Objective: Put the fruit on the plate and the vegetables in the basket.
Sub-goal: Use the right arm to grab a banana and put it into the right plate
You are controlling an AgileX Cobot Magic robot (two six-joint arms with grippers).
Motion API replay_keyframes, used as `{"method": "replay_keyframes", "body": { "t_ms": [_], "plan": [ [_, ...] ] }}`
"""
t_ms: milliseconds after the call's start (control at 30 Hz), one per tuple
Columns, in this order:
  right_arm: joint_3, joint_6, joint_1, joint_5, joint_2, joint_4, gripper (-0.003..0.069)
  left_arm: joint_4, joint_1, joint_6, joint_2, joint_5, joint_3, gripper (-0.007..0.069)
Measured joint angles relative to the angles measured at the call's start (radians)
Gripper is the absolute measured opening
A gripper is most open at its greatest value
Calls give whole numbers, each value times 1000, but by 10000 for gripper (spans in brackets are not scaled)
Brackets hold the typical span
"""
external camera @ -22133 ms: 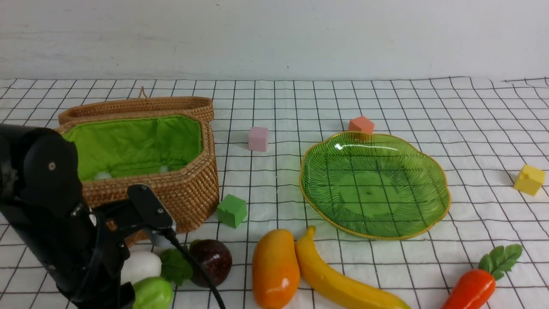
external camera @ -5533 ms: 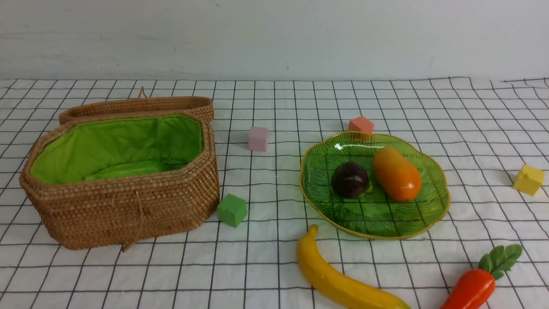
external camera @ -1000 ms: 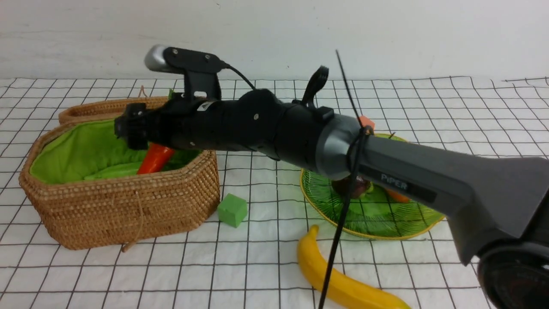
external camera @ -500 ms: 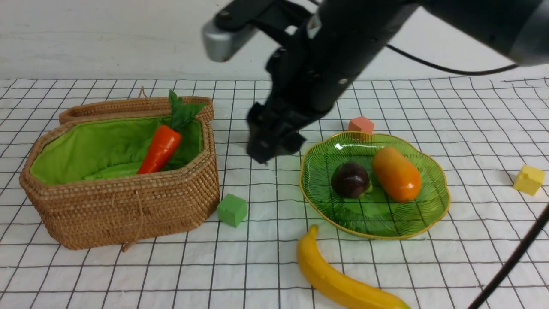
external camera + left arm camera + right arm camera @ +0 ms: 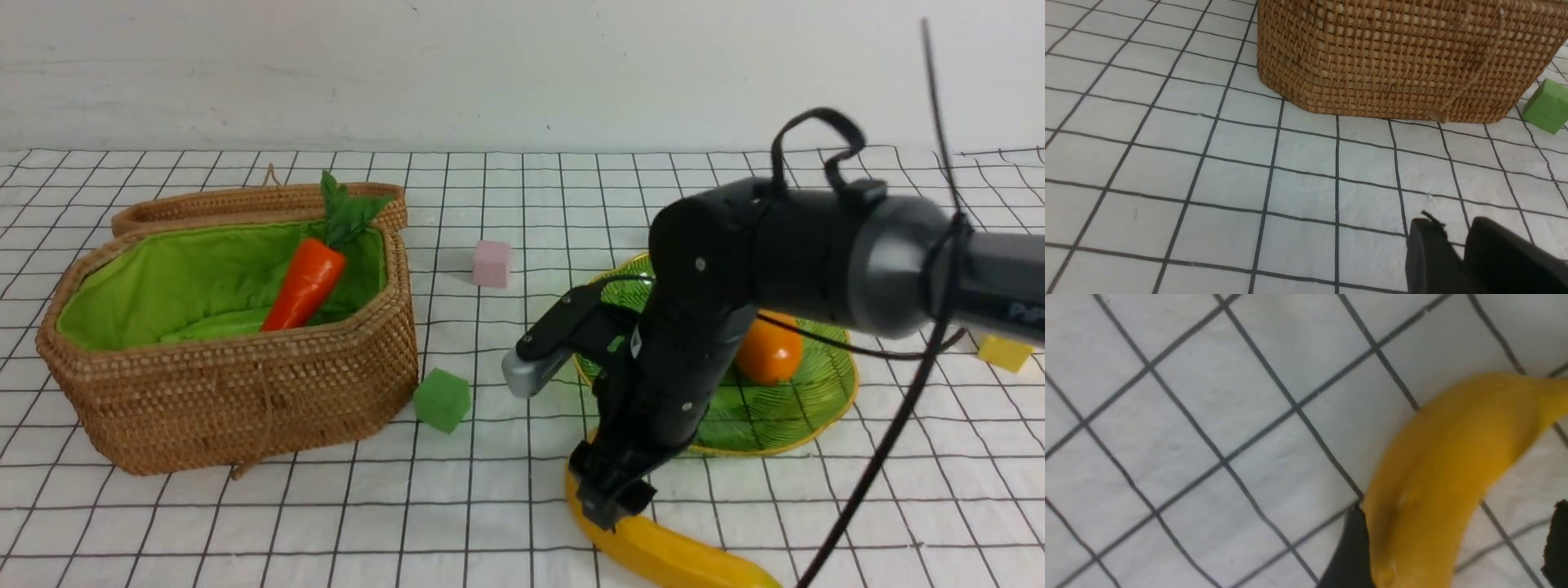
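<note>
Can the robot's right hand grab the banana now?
Probably yes: the right gripper is open around the banana, one finger on each side, and nothing seems to lie between them.

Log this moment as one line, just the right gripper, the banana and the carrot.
right gripper: open, over banana | banana: on table, off plate | carrot: in basket, leaves up

green cube (image 5: 442,400) — pink cube (image 5: 491,264), yellow cube (image 5: 1006,352)

White, black-gridded tabletop (image 5: 343,523) carries the basket (image 5: 245,400), plate (image 5: 767,416), banana (image 5: 678,555) and cubes (image 5: 442,400).
</note>
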Motion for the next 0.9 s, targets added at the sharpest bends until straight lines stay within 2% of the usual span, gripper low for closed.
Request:
{"method": "replay_keyframes", "body": {
  "t_ms": [167,233,267,300,333,433,567,700,900],
  "plan": [
    [0,-6,0,-23,66,67,549,0,0,0,0,0,0,138],
    [-5,-16,-1,-15,82,86,461,0,0,0,0,0,0,142],
    [-7,-17,-1,-1,83,92,388,0,0,0,0,0,0,144],
    [-8,-17,-1,4,84,94,388,0,0,0,0,0,0,144],
    [-27,-19,-1,60,88,117,316,0,0,0,0,0,0,145],
    [-83,-19,-5,155,83,139,331,0,0,0,0,0,0,146],
    [-229,-6,-49,195,45,159,331,0,0,0,0,0,0,150],
    [-362,25,-158,134,27,160,331,0,0,0,0,0,0,154],
    [-382,66,-285,36,74,166,331,0,0,0,0,0,0,160]
  ]
}}
